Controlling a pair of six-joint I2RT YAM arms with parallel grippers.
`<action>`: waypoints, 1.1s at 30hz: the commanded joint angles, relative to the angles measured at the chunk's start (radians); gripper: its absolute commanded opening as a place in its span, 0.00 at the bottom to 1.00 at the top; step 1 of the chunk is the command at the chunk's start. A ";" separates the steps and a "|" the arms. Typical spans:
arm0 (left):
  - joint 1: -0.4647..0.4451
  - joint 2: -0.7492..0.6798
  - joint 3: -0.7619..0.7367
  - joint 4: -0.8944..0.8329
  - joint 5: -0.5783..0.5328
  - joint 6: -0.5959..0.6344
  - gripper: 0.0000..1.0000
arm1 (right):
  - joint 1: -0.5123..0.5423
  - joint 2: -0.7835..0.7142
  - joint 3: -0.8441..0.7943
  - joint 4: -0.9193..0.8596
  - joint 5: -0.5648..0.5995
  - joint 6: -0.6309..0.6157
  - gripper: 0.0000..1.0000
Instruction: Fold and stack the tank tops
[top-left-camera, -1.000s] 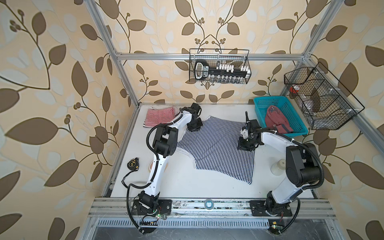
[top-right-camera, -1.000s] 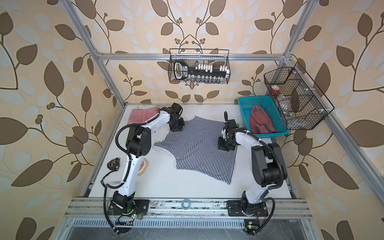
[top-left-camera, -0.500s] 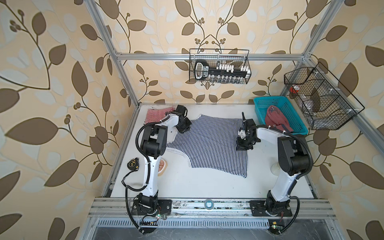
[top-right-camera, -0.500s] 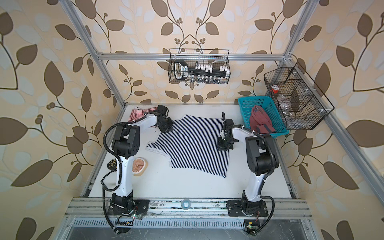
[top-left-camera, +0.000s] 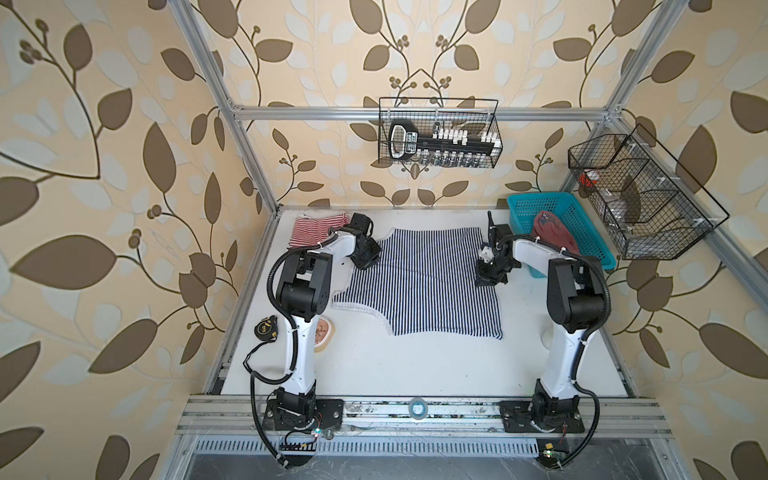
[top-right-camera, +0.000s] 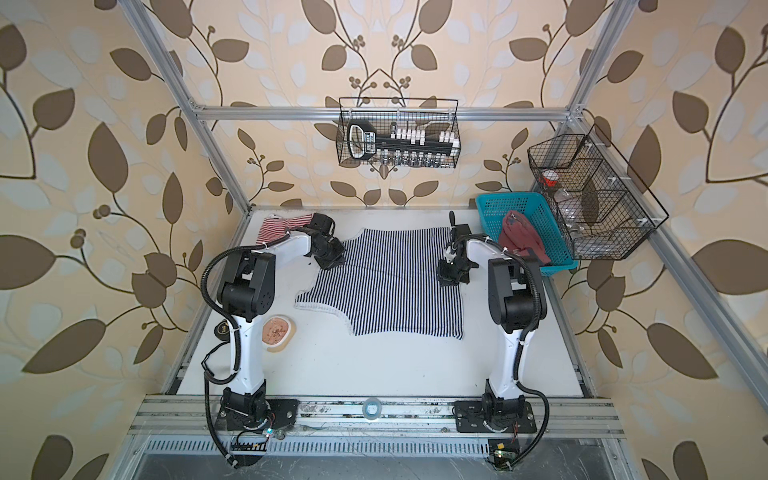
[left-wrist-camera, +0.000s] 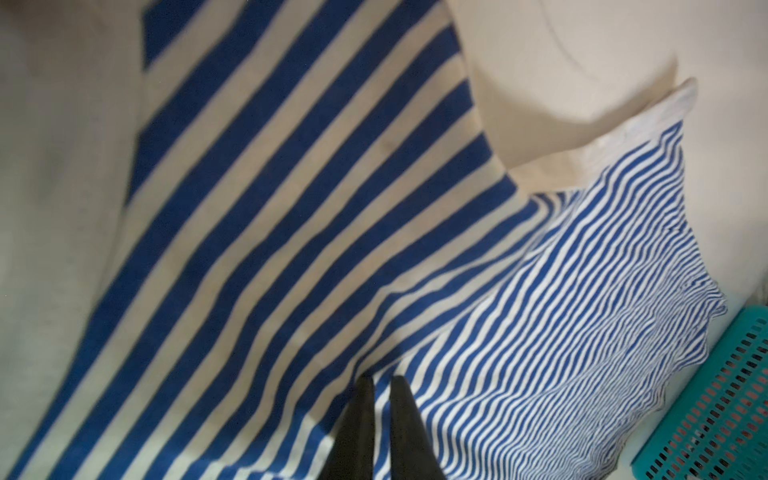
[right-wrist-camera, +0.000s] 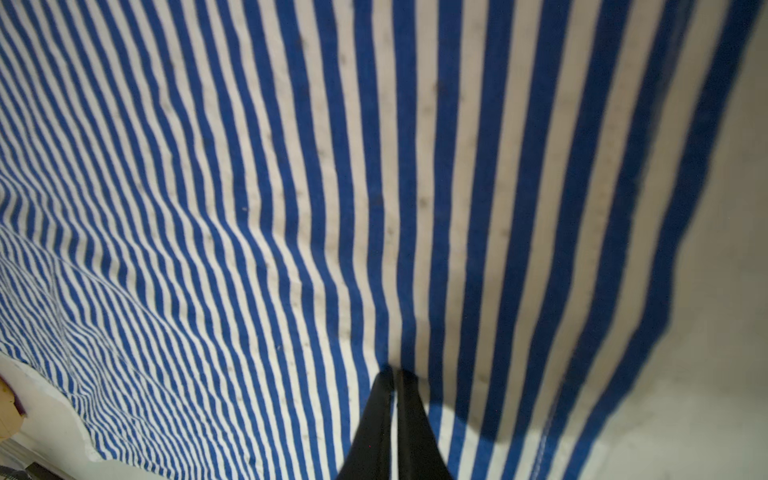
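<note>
Out on the middle of the desk (top-left-camera: 415, 365) lies the navy top (top-left-camera: 419, 286), spread nearly flat, and both arms are down on it, one at each side edge of its far half.

Left pincer (left-wrist-camera: 380, 380) is narrow, just a sliver between the fingers. Cloth rises like a tent to its tips, so I read that as a pinch on the top's left edge.

Right pincer (right-wrist-camera: 395, 370) is closed tight on the opposite edge, the stripes converging right at its tips.

Why two grips? My guess is that matched holds on opposite sides keep the cloth taut and square, so the top can be pulled straight and flat on the desk without bunching.

Over at the far left corner sits the striped red top (top-left-camera: 316, 228), compact and apparently folded, likely the base of the stack. It is just beside the left arm, so that arm wants care.

Off to the right, the red top (top-left-camera: 550, 232) lies crumpled in the basket (top-left-camera: 536, 203), not yet dealt with. One top looks done, one is under way, one waits.
</note>
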 joint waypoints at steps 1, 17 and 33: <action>-0.010 -0.028 0.028 -0.106 -0.013 0.033 0.18 | -0.006 -0.007 0.014 0.007 -0.034 -0.037 0.09; -0.177 -0.594 -0.141 -0.304 -0.132 0.249 0.37 | 0.011 -0.644 -0.429 0.020 0.119 0.140 0.24; -0.439 -0.810 -0.677 -0.212 -0.109 0.162 0.42 | 0.115 -0.949 -0.826 0.042 0.254 0.368 0.31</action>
